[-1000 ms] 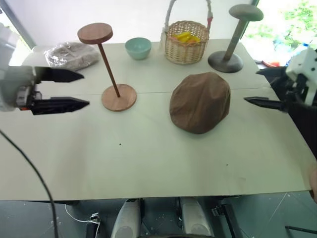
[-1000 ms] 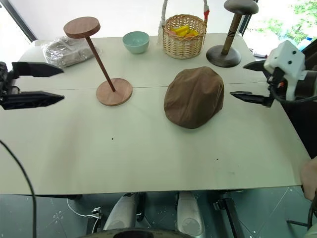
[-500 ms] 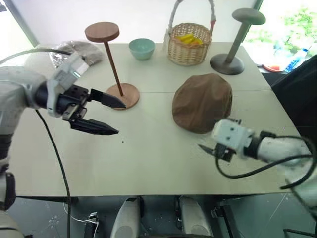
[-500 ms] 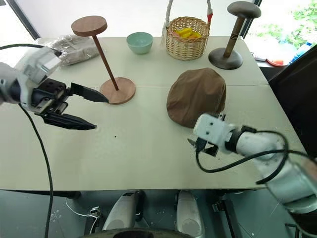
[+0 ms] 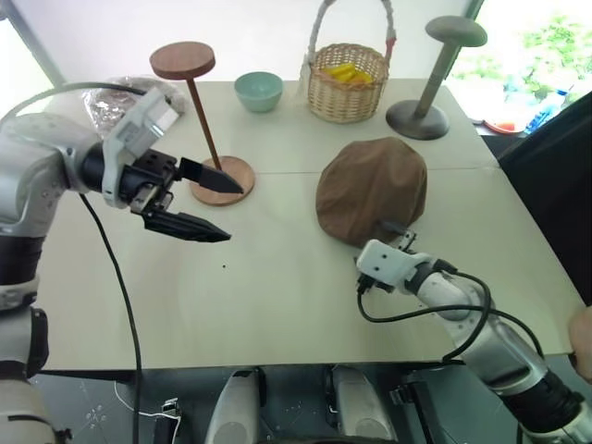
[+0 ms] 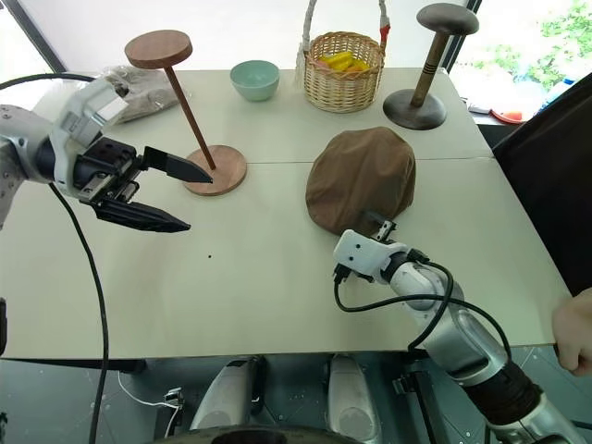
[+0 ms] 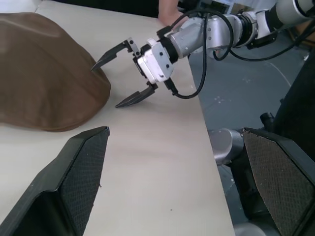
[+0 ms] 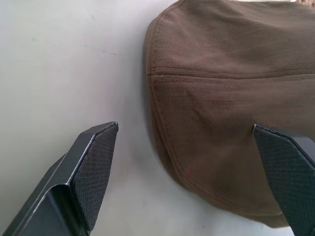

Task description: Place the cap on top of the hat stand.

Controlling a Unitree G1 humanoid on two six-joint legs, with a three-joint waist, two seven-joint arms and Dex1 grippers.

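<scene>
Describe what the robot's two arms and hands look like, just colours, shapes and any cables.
Both arms are silver-grey rounded segments. The left hand has a white block above a black housing and two long black pointed fingers. The right hand has a white boxy body and two black tapered fingers with textured pads. A black cable loops along each arm.

No writing, label, brand, number or sign can be read on anything in these views
</scene>
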